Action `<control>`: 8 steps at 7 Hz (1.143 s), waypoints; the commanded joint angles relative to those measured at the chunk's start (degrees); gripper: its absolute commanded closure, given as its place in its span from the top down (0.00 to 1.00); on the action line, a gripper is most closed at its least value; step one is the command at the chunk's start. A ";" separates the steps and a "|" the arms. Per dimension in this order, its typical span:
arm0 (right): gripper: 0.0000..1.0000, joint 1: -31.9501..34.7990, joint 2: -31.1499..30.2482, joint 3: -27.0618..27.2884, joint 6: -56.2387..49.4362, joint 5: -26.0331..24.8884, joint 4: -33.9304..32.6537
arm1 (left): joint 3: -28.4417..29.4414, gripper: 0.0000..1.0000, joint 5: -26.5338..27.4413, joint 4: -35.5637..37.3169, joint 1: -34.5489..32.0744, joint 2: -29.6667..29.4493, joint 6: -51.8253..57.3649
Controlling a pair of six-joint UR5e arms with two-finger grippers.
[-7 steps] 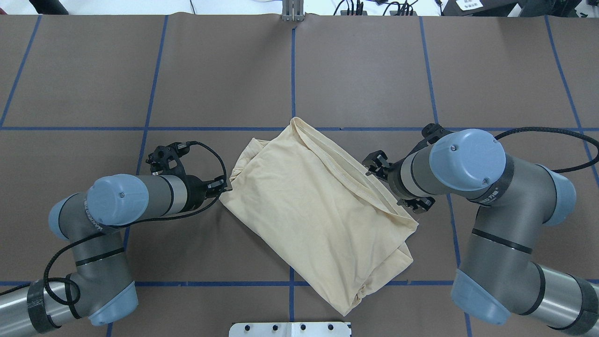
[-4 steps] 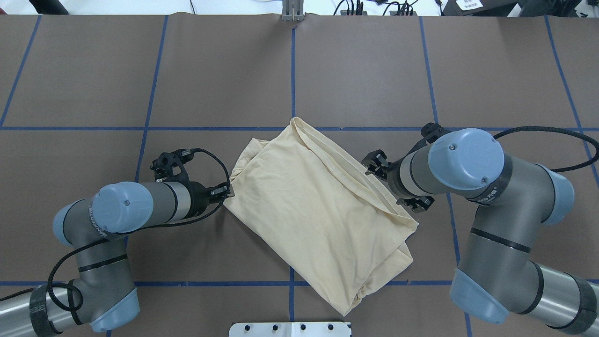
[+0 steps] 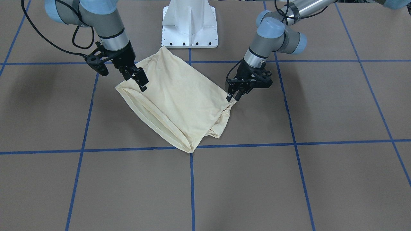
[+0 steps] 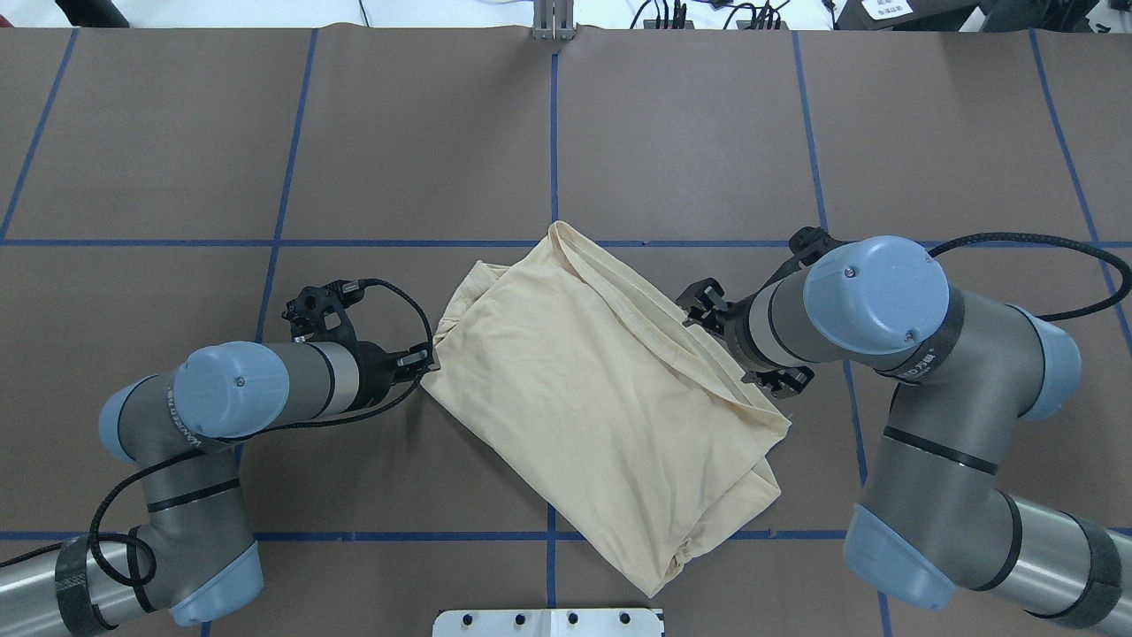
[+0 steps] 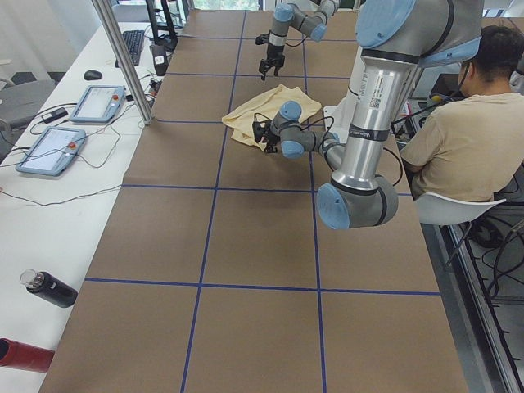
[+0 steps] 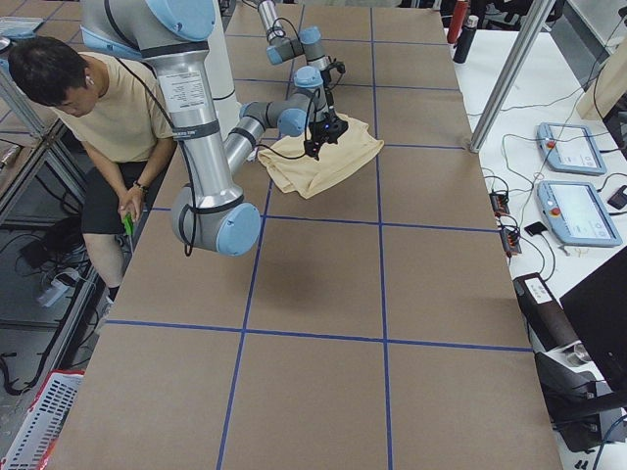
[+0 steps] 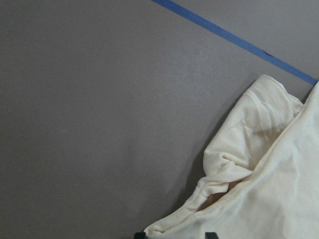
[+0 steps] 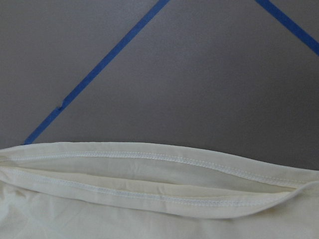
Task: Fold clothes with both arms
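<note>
The pale cream-yellow thin-fabric T-shirt (image 4: 601,398) lies mid-worktop (image 4: 177,133), nearer the robot's edge. The left hand (image 3: 233,95), fingers apart, straddles its corner. The right hand (image 3: 138,80), seemingly apart, hovers over the hem, likely to pinch it.

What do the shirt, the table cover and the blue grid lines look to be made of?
Shirt: thin, soft knit, probably cotton jersey, matte; it creases and drapes, with a stitched hem.
Table cover: likely brown paper or a similar sheet, matte and flat.
Blue lines: probably adhesive tape, laid in strips with a visible joint.
</note>
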 commanded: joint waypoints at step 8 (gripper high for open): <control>1.00 0.06 0.83 0.18 0.16 0.03 -0.19 | -0.87 0.00 0.00 0.10 -0.41 0.51 -0.21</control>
